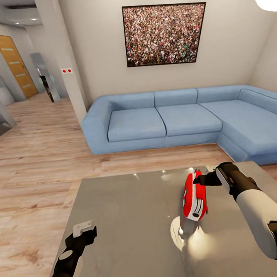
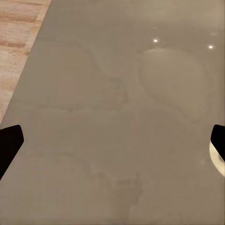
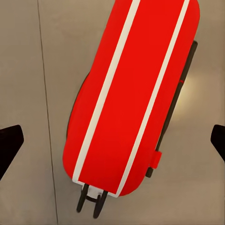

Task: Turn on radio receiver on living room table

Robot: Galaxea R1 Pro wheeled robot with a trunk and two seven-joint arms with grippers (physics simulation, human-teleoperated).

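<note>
Left hand (image 1: pixel 84 230) low over table (image 1: pixel 127 213); right hand (image 1: pixel 205 179) at upright radio receiver (image 1: pixel 194 196).

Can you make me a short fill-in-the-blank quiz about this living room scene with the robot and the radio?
1. The small red radio receiver with white stripes stands on the glossy grey ____.
2. The right pincer is at the radio's top, with its jaws ____.
3. Behind the table sits a ____ L-shaped sofa.
4. The left pincer holds ____.

Missing words: table; open; blue; nothing
</note>
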